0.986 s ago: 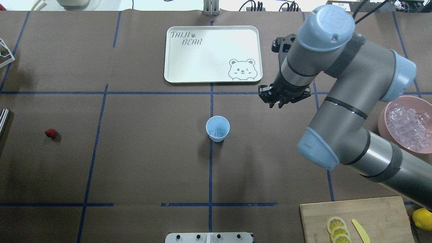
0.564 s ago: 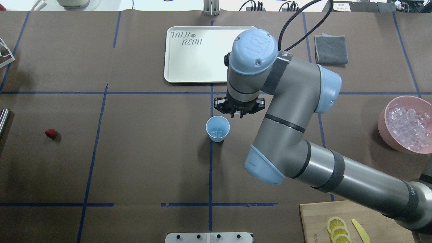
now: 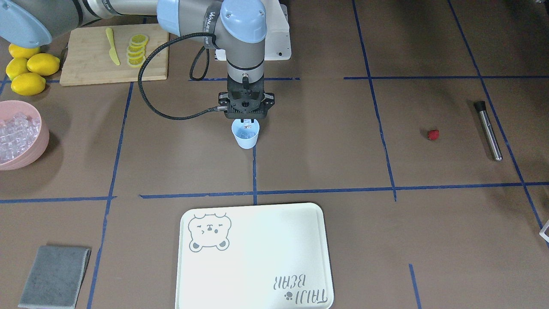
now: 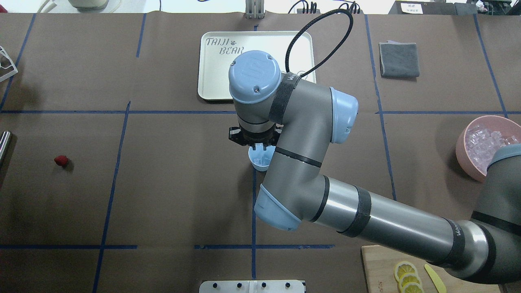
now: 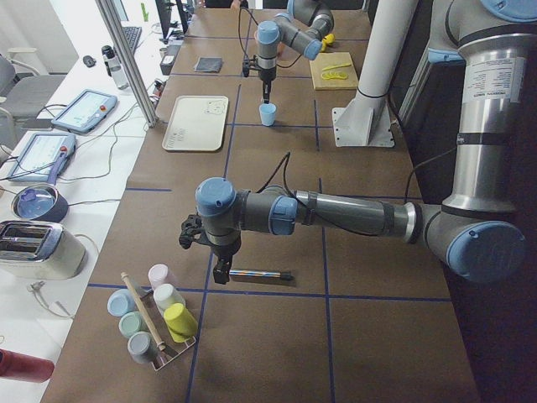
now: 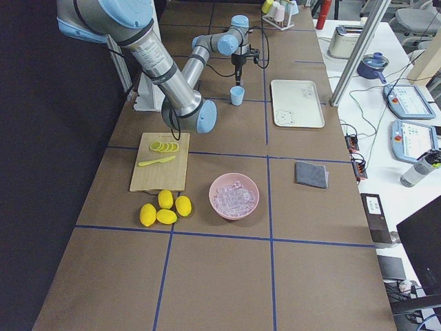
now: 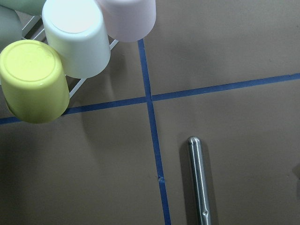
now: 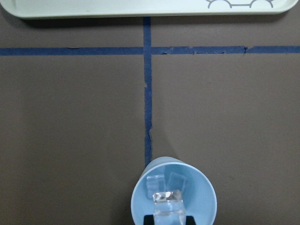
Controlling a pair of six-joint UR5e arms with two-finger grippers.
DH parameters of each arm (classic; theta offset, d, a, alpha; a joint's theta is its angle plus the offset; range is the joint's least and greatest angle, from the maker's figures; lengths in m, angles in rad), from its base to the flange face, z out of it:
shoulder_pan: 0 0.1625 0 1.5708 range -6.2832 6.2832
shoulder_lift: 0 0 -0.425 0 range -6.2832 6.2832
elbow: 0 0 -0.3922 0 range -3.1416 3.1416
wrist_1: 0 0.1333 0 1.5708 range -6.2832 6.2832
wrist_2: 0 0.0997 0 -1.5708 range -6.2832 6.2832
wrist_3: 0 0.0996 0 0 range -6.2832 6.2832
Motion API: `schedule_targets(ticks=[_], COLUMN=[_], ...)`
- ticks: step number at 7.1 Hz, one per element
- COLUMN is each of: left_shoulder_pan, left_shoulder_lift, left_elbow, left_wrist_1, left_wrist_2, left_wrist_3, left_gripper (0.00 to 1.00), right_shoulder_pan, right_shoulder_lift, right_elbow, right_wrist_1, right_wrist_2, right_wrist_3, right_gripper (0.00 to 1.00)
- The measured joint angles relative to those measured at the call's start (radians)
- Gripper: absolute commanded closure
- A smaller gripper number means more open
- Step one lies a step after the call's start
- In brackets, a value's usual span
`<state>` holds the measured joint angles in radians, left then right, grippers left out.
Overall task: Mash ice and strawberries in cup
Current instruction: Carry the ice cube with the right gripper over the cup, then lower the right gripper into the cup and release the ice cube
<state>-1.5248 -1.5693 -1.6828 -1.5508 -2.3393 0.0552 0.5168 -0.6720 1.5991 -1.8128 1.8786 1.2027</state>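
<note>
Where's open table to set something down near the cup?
Bare table lies between the strawberry and the cup; the tray is bare too. Crowded: over the cup, where the right claw holds ice, and by the pink bowl and cutting board.

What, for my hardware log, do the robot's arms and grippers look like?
Both arms are grey tubes with pale blue joint caps and black bands. The right arm has white lettering and a looping black cable to its black right gripper. The left arm's left gripper is black too.
</note>
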Motion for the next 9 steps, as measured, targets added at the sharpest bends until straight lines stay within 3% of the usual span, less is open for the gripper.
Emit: schedule_targets(ticks=[1,2,4,5,6,7,9], left_shoulder_pan=[0.0,0.0,0.0,0.0,0.0,0.0,0.004], left_shoulder_lift=[0.0,0.0,-0.001,-0.002,-0.003,-0.004,-0.008], left_elbow=[0.0,0.0,-0.001,0.0,0.0,-0.001,-0.002], left_wrist_1=[0.0,0.0,0.0,0.0,0.0,0.0,0.0], left_wrist_2=[0.0,0.0,-0.001,0.0,0.0,-0.001,-0.001], left_wrist_3=[0.0,0.0,0.0,-0.001,-0.001,-0.001,-0.003], left_gripper=[0.0,0.0,0.0,0.0,0.0,0.0,0.0], right_shoulder_pan=[-0.006,-0.01,-0.012,-0.012,-0.012,-0.012,-0.009], right_shoulder_lift=[0.002,0.001,-0.004,-0.006,-0.008,-0.01,-0.012], right_elbow=[-0.006,-0.008,-0.008,-0.008,-0.008,-0.008,-0.003], right_wrist_1=[0.0,-0.002,-0.005,-0.006,-0.006,-0.006,-0.007], right_wrist_2=[-0.002,-0.003,-0.001,0.0,0.001,0.001,0.002], right_wrist_3=[0.004,0.006,0.008,0.008,0.008,0.007,0.007], right_gripper=[0.96,0.81,0.35,0.18,0.14,0.03,0.01])
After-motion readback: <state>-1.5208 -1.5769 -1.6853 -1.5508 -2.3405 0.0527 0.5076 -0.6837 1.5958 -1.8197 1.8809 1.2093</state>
